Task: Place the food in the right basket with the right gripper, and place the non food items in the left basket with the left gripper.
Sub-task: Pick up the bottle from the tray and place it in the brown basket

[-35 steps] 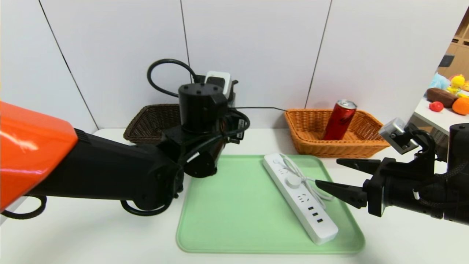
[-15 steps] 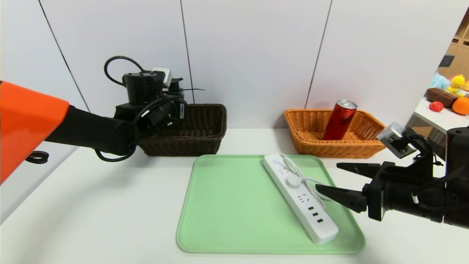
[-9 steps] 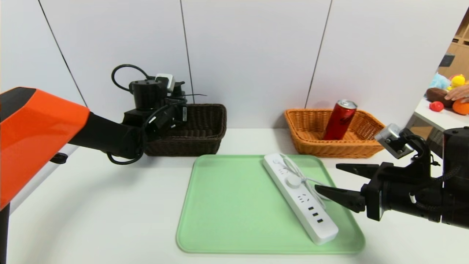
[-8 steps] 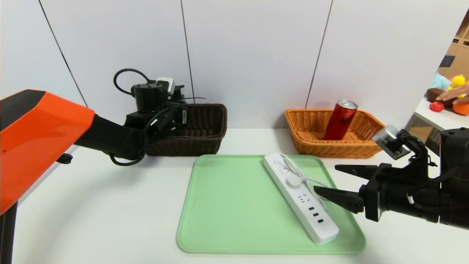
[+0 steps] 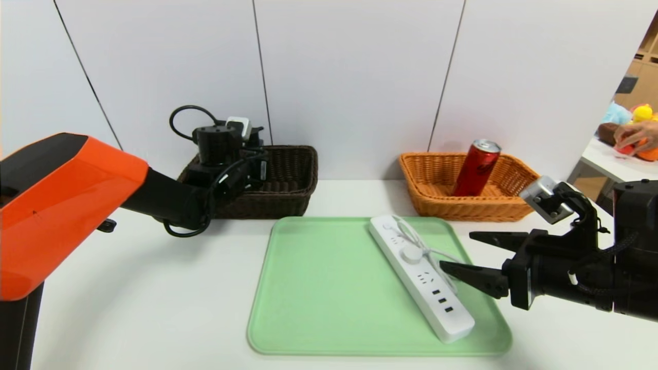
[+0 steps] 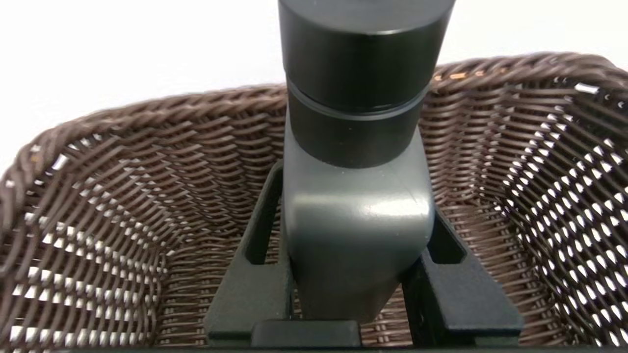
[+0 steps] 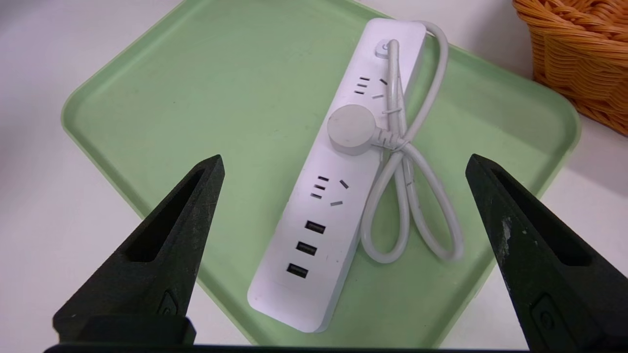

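My left gripper (image 6: 355, 196) is shut on the dark green-black pump bottle (image 6: 355, 235) and holds it inside the dark brown left basket (image 6: 122, 162). In the head view my left wrist (image 5: 221, 151) hangs over that basket (image 5: 290, 198) and hides most of the bottle. The red can (image 5: 476, 168) leans in the orange-tan right basket (image 5: 478, 211). The white power strip (image 5: 419, 275) with its looped cord lies slantwise on the green tray (image 5: 329, 288). My right gripper (image 5: 457, 250) hovers open at the tray's right side, and the strip (image 7: 324, 220) lies below its spread fingers (image 7: 186, 220).
The two baskets stand against the white wall at the back of the white table. A side table at the far right holds toys, with a person's hand (image 5: 635, 136) on them. The orange basket's corner (image 7: 579, 59) lies close beyond the tray's edge (image 7: 564, 127).
My left arm carried the bottle from above the tray to the dark basket, then sank a little into it. The right gripper barely shifted and stayed open.
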Controlling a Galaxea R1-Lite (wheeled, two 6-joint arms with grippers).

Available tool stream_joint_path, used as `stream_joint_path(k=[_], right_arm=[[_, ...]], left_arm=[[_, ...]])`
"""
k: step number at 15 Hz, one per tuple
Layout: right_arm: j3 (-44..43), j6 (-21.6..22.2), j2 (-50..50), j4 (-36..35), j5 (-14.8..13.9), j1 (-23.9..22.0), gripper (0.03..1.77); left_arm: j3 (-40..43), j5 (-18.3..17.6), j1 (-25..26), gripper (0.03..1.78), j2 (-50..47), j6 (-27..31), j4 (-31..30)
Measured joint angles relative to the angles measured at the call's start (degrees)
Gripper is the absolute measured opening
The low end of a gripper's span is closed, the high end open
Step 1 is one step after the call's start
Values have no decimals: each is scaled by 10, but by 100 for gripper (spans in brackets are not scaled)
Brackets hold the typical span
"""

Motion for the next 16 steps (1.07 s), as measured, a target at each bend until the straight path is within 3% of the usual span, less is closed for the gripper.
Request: stream_joint_path(k=[5, 9, 16], right_arm=[[0, 0, 0, 0, 0, 0, 170], [0, 1, 2, -1, 0, 2, 170], [-3, 2, 7, -1, 1, 4, 170]], left_arm=[[0, -10, 1, 62, 4, 0, 0], [-8, -16, 3, 107, 4, 0, 1], [-8, -15, 5, 144, -18, 1, 9]])
